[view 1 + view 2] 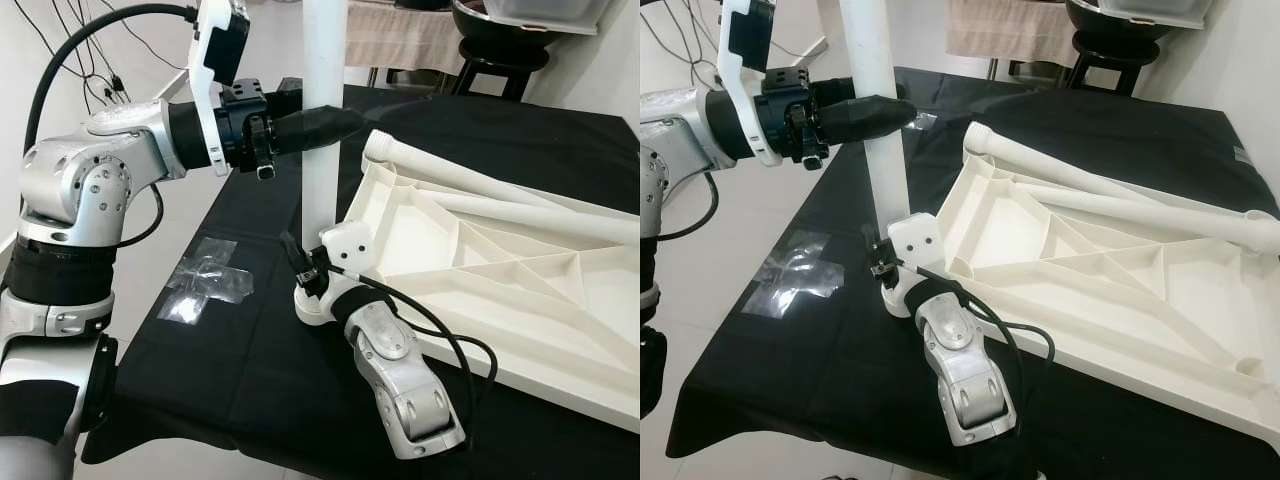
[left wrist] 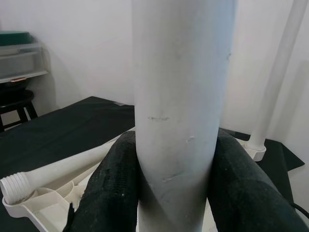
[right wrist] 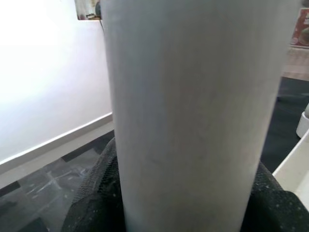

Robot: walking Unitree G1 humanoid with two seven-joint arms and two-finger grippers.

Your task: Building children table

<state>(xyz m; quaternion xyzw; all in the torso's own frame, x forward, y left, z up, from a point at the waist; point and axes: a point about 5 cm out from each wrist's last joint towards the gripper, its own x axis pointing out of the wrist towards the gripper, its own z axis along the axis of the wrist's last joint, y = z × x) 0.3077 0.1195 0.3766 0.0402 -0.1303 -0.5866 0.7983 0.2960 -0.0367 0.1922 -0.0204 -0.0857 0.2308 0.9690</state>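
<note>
While our black fingers (image 2: 116,193) press against both sides of the tall white plastic table leg (image 1: 322,120), we hold that leg upright with two grippers at once. Our left gripper (image 1: 335,124) reaches in from the left and clamps the leg high up; in the left wrist view the tube sits tightly between the two padded fingers. Our right gripper (image 1: 312,282) grasps the same leg low down, close to its lower end (image 1: 312,312), and the right wrist view shows dark padding hugging each side of the tube. That end stands in the near left corner of the white ribbed plastic tabletop (image 1: 520,290), which lies upside down to the right. A second white leg with a threaded end (image 1: 480,185) lies across the far edge of that tabletop. To the left of the standing leg, crossed strips of clear tape are stuck on the black tablecloth.
</note>
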